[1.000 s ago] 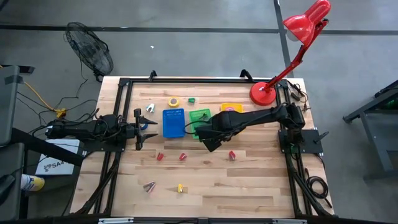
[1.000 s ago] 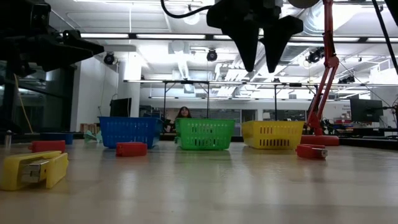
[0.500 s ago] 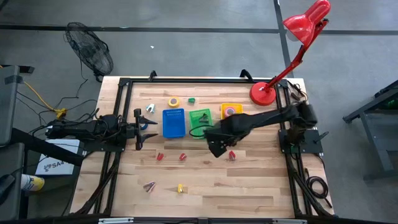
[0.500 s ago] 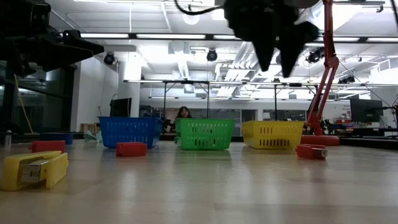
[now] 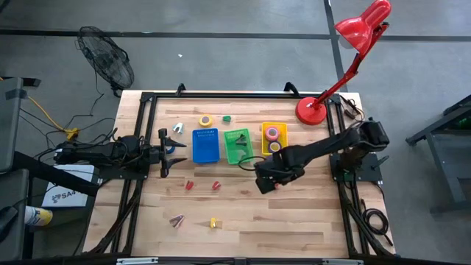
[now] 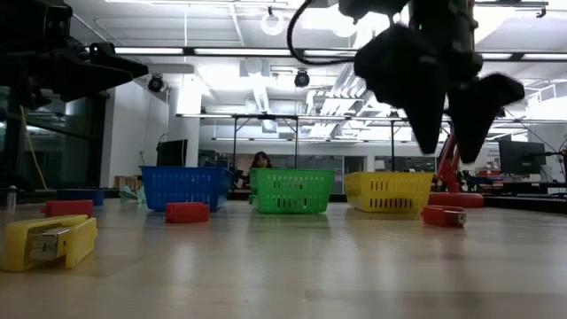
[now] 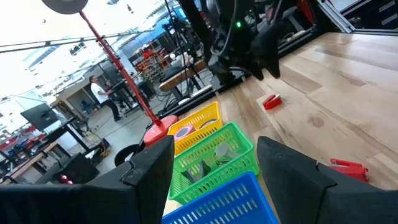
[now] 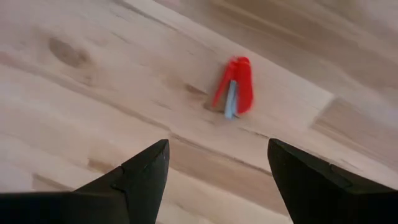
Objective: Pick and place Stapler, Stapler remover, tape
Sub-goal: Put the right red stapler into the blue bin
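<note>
**Right gripper open above a red stapler; left arm parked at the table's left edge**

**Right arm.** The right gripper [image 5: 267, 181] hangs over the middle of the wooden table [image 5: 294, 221], just in front of the yellow bin [image 5: 263, 138]. Its two fingers [image 8: 140, 175] stand apart and hold nothing. In the right wrist view a small red stapler [image 8: 237, 86] lies flat on the wood beyond the fingertips, clear of both fingers. In the low view the gripper is raised well above the table surface, and the red stapler lies on the wood below it.

**Left arm.** The left gripper [image 5: 163, 153] rests at the table's left side, just beside the blue bin [image 5: 205, 146]. Its fingers [image 7: 149, 171] are spread and empty.

**Bins.** Three plastic bins stand in a row across the far half of the table: blue, then the green bin [image 5: 237, 145], then yellow. The yellow bin holds a pink tape roll [image 5: 273, 132] and a second roll nearer the table's front. Grey items lie in the green bin [image 7: 214, 152]; what they are cannot be told.

**Loose items on the table.**
- A yellow tape roll [image 5: 205, 121] lies beyond the blue bin, near the far edge.
- A small green item [image 5: 227, 118] lies just beside it.
- Two further red staplers [image 5: 189, 185] and [image 5: 216, 185] lie in front of the blue bin, apart from each other.
- A yellow stapler [image 5: 213, 222] lies near the front edge, with a grey-and-red item [image 5: 176, 220] to its left.

**Other fixtures.** A red desk lamp [image 5: 313, 110] stands on the far right corner.
</note>
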Robot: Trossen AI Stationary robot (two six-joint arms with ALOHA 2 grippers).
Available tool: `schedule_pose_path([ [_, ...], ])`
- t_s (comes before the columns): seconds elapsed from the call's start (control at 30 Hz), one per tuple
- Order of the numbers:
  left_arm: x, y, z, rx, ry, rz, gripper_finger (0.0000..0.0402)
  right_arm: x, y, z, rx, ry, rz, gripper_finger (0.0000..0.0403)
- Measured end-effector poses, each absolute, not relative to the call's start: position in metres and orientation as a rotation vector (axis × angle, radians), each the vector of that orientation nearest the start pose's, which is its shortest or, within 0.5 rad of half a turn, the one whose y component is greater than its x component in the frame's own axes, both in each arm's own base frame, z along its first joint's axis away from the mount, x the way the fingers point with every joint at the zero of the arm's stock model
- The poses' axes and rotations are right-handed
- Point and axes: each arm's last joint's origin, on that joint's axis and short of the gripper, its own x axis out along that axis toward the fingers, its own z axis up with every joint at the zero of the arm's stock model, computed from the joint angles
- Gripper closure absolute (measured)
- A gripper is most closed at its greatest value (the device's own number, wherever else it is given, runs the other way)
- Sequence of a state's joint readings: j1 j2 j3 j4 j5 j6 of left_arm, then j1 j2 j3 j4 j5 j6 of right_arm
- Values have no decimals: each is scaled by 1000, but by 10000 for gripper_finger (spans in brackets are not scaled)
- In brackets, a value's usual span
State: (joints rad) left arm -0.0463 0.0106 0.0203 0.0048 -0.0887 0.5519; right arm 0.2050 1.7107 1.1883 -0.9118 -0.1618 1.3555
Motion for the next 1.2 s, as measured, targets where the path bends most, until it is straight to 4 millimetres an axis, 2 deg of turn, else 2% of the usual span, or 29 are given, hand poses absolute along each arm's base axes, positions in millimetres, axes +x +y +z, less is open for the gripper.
schedule_pose_path([
  [0.2,97,-2,170,551,-2,46,175,298,68,177,1028,1354,-733,139],
  [0.53,97,-2,170,551,-2,46,175,296,72,153,889,1330,-628,139],
  [0.8,97,-2,170,551,-2,46,175,298,78,142,851,1339,-631,139],
  [1.2,97,-2,170,551,-2,46,175,299,78,141,841,1337,-628,139],
])
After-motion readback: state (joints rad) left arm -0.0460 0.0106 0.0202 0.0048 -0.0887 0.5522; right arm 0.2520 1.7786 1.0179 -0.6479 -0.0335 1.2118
